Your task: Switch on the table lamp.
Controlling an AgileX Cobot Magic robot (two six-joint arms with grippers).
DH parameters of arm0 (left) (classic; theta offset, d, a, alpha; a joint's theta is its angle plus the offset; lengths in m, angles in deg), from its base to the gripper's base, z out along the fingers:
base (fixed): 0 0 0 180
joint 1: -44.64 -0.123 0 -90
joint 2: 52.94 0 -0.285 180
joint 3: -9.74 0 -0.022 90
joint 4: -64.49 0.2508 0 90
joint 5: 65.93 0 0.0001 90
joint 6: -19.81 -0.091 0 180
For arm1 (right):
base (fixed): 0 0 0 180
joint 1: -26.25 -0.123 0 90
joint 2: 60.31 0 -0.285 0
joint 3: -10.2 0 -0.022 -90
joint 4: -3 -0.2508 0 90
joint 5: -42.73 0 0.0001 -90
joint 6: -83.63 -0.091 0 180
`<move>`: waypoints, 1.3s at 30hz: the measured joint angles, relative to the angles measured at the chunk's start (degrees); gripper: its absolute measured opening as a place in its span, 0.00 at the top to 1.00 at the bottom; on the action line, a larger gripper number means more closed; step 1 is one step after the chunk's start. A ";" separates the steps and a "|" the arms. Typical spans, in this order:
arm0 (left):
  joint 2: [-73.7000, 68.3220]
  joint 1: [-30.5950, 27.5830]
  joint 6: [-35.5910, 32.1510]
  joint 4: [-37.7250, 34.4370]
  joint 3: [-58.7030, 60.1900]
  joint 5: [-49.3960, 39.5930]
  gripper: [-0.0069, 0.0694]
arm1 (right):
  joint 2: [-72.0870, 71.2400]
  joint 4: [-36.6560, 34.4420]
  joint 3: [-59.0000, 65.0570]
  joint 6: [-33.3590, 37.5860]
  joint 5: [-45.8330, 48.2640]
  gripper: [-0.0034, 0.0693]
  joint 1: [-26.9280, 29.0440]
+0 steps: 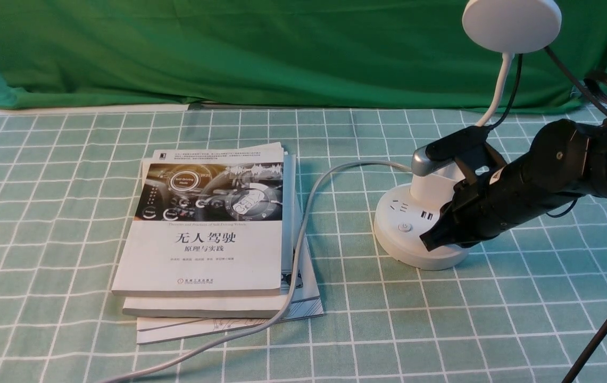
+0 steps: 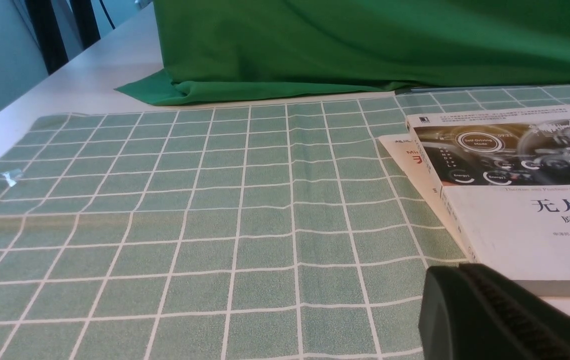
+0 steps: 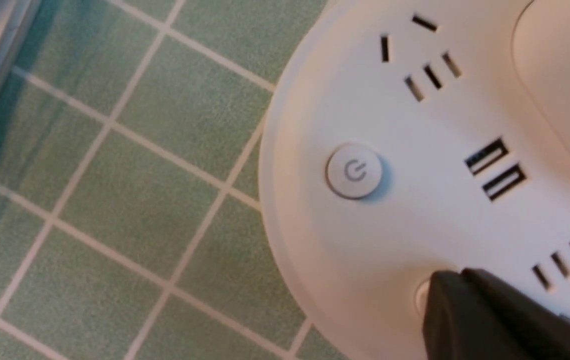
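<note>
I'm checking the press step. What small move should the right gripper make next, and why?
Probably ease straight down to press: the right gripper, jaws together, covers most of a small button on the table lamp base, beside the uncovered power button.

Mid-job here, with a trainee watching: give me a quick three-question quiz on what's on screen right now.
1. True or false: the tip of the right claw is over the base of the table lamp.
2. The power-symbol button is: A) hidden under the claw, B) uncovered, C) on the lamp head.
3. Fill in: the grey cord runs over the edge of the ___.
Key: 1 true; 2 B; 3 books.
</note>
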 joint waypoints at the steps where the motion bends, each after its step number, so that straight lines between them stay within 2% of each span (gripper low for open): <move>1: 0.00 0.00 0.00 0.33 0.00 0.00 0.88 | 0.08 0.00 -0.05 0.00 0.00 0.90 0.00; 25: 0.00 0.00 0.00 0.00 0.00 0.00 0.88 | 2.08 -1.04 -2.03 -0.16 -0.30 0.84 0.06; 31: 0.00 0.00 0.00 0.00 0.00 0.00 0.88 | -6.54 4.97 -0.17 -5.29 7.56 0.83 0.06; 39: 0.00 0.00 0.00 0.33 0.00 0.00 0.88 | -23.68 5.92 2.64 -8.23 11.01 0.82 0.06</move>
